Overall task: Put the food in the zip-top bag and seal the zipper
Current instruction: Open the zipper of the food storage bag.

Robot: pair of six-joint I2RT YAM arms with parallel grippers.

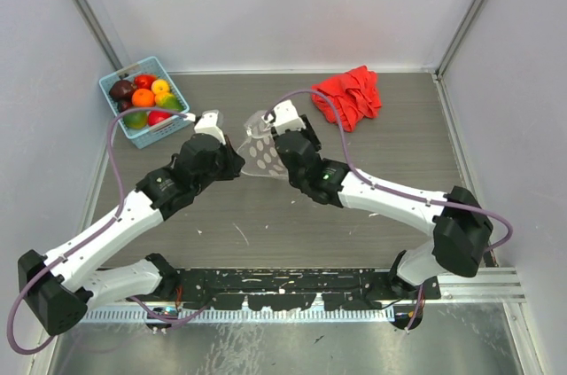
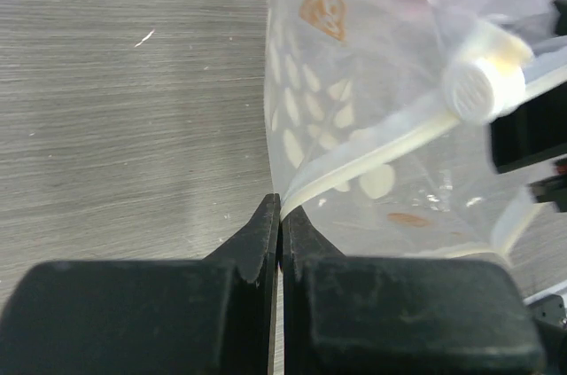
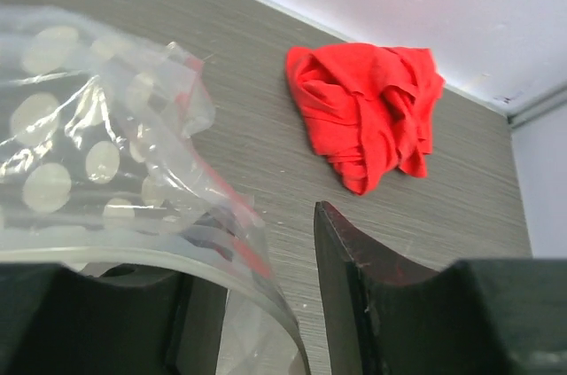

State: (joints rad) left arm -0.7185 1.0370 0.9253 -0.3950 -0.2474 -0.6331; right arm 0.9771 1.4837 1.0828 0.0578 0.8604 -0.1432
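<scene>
The clear zip-top bag (image 1: 258, 150) with white dots hangs above the table between my two grippers. My left gripper (image 1: 237, 165) is shut on the zipper (image 2: 354, 165), the pale strip along the bag's edge, pinching it right at the fingertips (image 2: 281, 204). My right gripper (image 1: 300, 129) is open; the bag (image 3: 106, 171) and its strip (image 3: 257, 291) curve through the gap between its jaws (image 3: 261, 255), hiding the left finger. The food (image 1: 142, 97), red, orange, yellow, green and dark purple toy fruits, lies in the blue basket (image 1: 180, 112) at the far left. The bag looks empty.
A crumpled red cloth (image 1: 352, 96) lies at the far right of the table, also in the right wrist view (image 3: 368, 113). White walls close the table at the back and sides. Both arms reach in toward the middle.
</scene>
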